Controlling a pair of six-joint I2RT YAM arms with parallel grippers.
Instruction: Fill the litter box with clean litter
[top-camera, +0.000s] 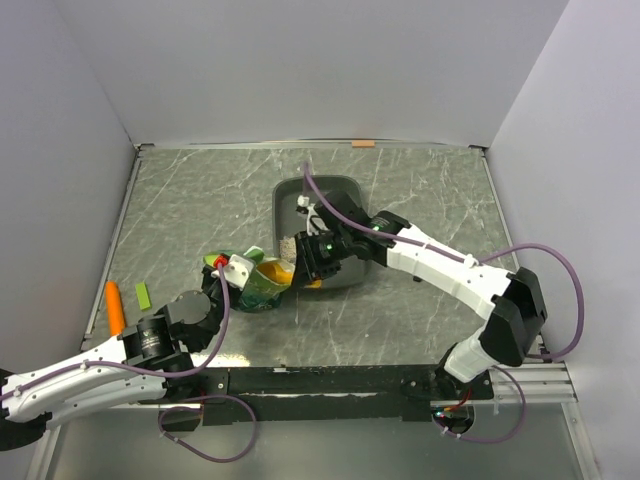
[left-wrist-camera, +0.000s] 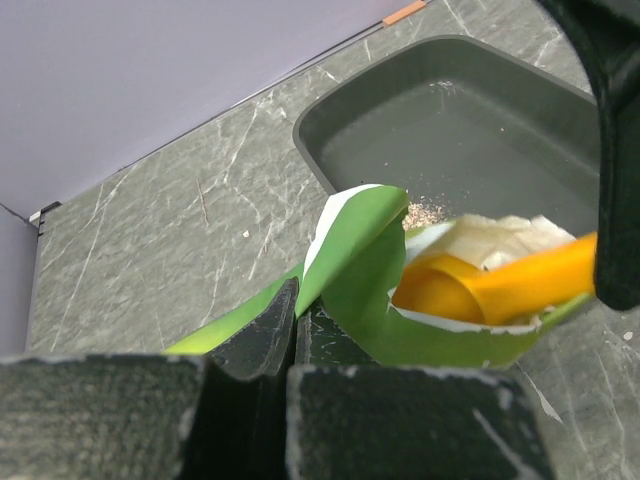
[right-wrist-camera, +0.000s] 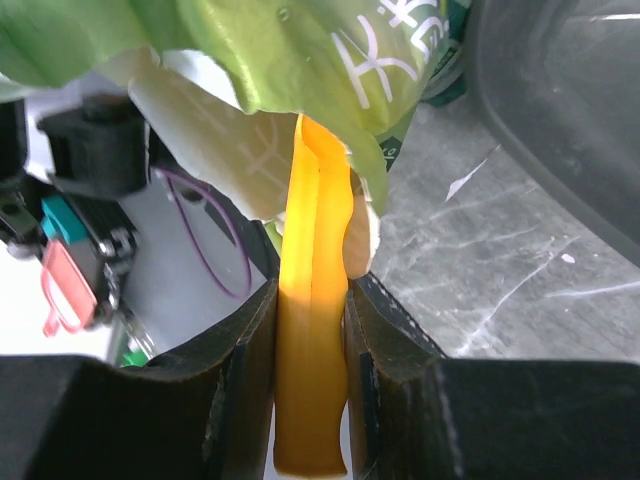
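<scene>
Dusting the dark grey litter box (top-camera: 345, 180) was sparse beige clean litter (left-wrist-camera: 425, 212). Left gripper (left-wrist-camera: 296, 320) pinched the green bag (left-wrist-camera: 365, 270); right gripper (right-wrist-camera: 312, 330) clamped the orange scoop in it.

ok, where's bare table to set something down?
Bare: the table left of the litter box, and its far-right corner beyond the right arm. Crowded: the box's near-left corner, where green bag and orange scoop meet; an orange item lies at near left.
</scene>
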